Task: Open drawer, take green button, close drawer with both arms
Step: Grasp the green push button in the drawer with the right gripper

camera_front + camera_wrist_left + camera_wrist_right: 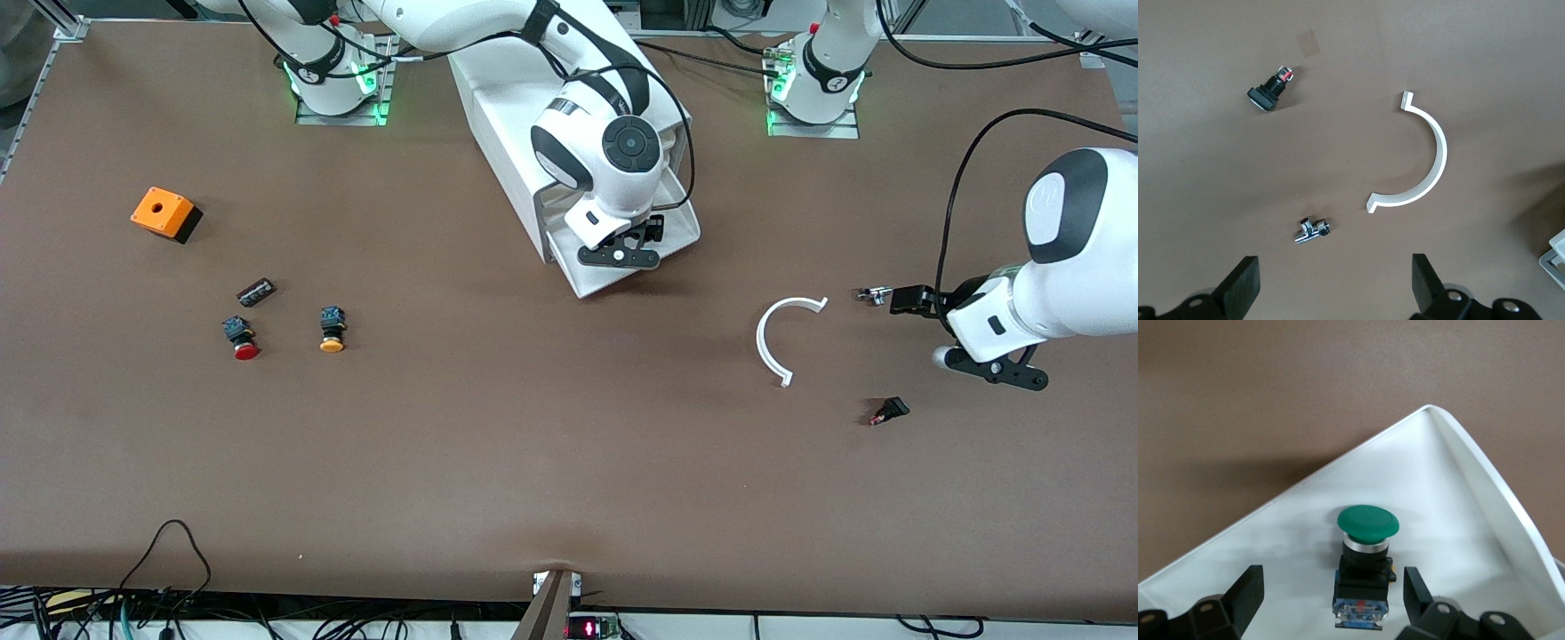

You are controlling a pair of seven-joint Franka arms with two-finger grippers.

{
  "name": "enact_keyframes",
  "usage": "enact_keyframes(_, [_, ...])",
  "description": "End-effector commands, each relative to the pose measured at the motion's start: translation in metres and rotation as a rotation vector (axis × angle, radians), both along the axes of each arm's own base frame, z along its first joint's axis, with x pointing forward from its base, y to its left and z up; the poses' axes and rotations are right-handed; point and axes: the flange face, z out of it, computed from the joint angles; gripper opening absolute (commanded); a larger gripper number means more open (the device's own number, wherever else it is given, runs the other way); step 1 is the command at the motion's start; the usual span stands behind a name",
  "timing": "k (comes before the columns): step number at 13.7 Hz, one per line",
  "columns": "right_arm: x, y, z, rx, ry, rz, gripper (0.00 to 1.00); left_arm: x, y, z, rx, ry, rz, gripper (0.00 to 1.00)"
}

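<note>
A glossy green mushroom-capped button [1367,547] on its black blocky body lies in the smooth white drawer [1458,520] between the right pincer [1331,590]'s parted fingers (not yet touching). The left pincer [1335,287] hovers wide over the brown worktop [533,444].

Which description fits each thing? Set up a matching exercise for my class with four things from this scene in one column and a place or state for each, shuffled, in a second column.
Things:
1. green button
2. right gripper
3. white curved bracket
4. left gripper

Descriptions:
A. lying on the bare table toward the left arm's end
B. open, over a small metal fitting
C. lying in the pulled-out drawer
D. open, fingers either side of the button

Pairs: 1-C, 2-D, 3-A, 4-B
</note>
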Motion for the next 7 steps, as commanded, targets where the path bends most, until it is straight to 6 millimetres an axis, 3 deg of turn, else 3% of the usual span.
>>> enact_keyframes(1, [-0.0127,0.0019,-0.0232,-0.064,-0.014,0.006,0.84,0.0014,0.002,0.002,0.021,0.002,0.001,1.0])
enact_keyframes(7, [-0.0141,0.0026,-0.0227,-0.067,-0.02,0.012,0.41,0.0017,0.002,0.0027,0.021,0.0,0.001,1.0])
